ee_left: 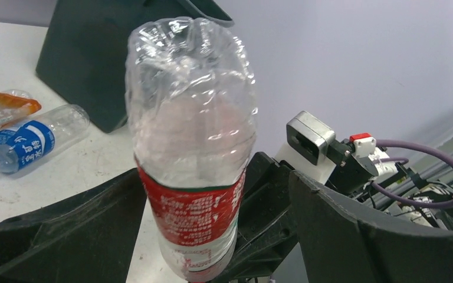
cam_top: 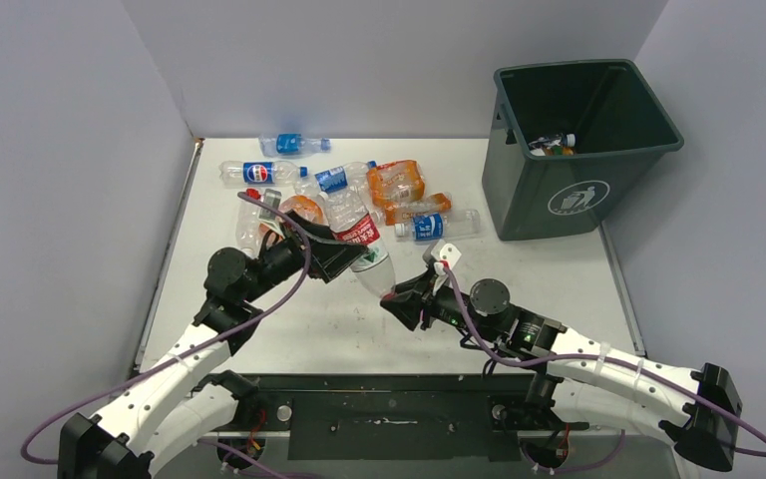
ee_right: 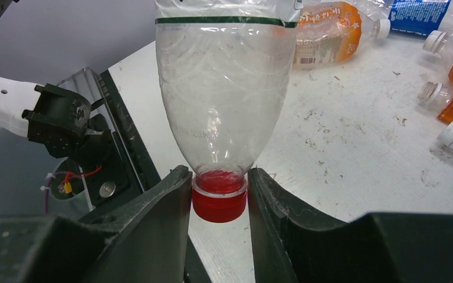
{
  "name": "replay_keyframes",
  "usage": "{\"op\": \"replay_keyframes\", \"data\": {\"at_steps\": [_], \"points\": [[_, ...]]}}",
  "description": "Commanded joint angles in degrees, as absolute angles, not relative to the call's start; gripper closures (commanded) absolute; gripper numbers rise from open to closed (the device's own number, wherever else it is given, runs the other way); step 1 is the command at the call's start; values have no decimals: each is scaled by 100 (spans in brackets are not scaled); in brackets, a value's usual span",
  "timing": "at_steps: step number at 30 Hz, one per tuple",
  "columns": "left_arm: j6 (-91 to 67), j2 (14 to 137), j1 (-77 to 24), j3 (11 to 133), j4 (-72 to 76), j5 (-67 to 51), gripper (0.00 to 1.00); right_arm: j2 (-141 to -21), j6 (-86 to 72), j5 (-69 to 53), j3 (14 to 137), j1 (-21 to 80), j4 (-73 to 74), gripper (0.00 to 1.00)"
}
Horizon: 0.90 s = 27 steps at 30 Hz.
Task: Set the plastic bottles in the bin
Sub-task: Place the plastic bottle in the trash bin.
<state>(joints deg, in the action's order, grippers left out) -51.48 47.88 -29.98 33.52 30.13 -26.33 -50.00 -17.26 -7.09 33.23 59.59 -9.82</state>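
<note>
A clear bottle with a red label (cam_top: 364,244) and a red cap hangs cap-down above the table between both grippers. My right gripper (cam_top: 399,297) is shut on its cap and neck; in the right wrist view the fingers (ee_right: 171,206) press both sides of the red cap (ee_right: 219,203). My left gripper (cam_top: 347,255) is open around the labelled body (ee_left: 191,212): the bottle touches one finger, with a gap to the other finger (ee_left: 330,206). The dark bin (cam_top: 559,190) stands at the back right with some bottles (cam_top: 551,147) inside.
Several bottles lie in a pile at the back: orange ones (cam_top: 397,183), blue-labelled clear ones (cam_top: 259,172), (cam_top: 295,143), (cam_top: 429,226). The left wrist view shows a blue-labelled bottle (ee_left: 29,141) lying in front of the bin (ee_left: 88,59). White walls enclose the table.
</note>
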Motion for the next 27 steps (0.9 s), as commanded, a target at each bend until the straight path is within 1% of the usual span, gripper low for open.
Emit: {"op": "replay_keyframes", "data": {"at_steps": [1,3,5,6,7,8,9,10,11,13,14,15,16,19,22,23,25,27], "points": [[-5169,4889,-2979,3601,3712,-3135,19,-4916,-1675,-687,3277,6065,-1351,95],[-5109,4919,-2988,3591,3729,-3190,29,-4915,-1698,-631,3249,6090,-1364,95],[-5004,4924,-2997,3578,3744,-3231,43,-4918,-1719,-607,3248,6128,-1379,95],[-4942,4903,-3004,3576,3725,-3227,49,-4921,-1733,-578,3257,6134,-1361,93],[-4879,4871,-3006,3573,3704,-3196,54,-4922,-1744,-539,3279,6141,-1327,82],[-4820,4824,-3006,3546,3694,-3132,57,-4920,-1748,-504,3305,6155,-1265,65],[-4751,4760,-3006,3507,3681,-2975,61,-4910,-1753,-489,3331,6163,-1241,46],[-4672,4690,-3006,3480,3656,-2866,64,-4893,-1776,-447,3366,6171,-1213,32],[-4592,4632,-3006,3473,3634,-2763,67,-4866,-1805,-395,3385,6179,-1191,22],[-4354,4526,-3006,3505,3537,-2656,73,-4781,-1873,-282,3448,6209,-1132,6],[-4175,4474,-3006,3565,3435,-2651,75,-4728,-1916,-224,3497,6213,-1084,1],[-3891,4414,-3010,3660,3286,-2661,77,-4661,-1976,-168,3558,6214,-1013,6],[-3492,4345,-3025,3768,3043,-2685,80,-4581,-2080,-79,3629,6207,-943,9],[-1666,4063,-3284,4189,1864,-2484,83,-4264,-2453,392,3834,6090,-725,10],[1267,3833,-4072,4457,508,-1734,83,-4224,-3026,502,4124,5754,-390,10],[2062,3726,-4533,4403,237,-1315,83,-4278,-3201,354,4237,5594,-288,10],[3324,3531,-5139,4194,20,-925,84,-4418,-3597,-239,4406,5181,-253,10],[4414,3346,-5705,3976,-144,-284,92,-4623,-4139,-1192,4513,4498,-311,10]]}}
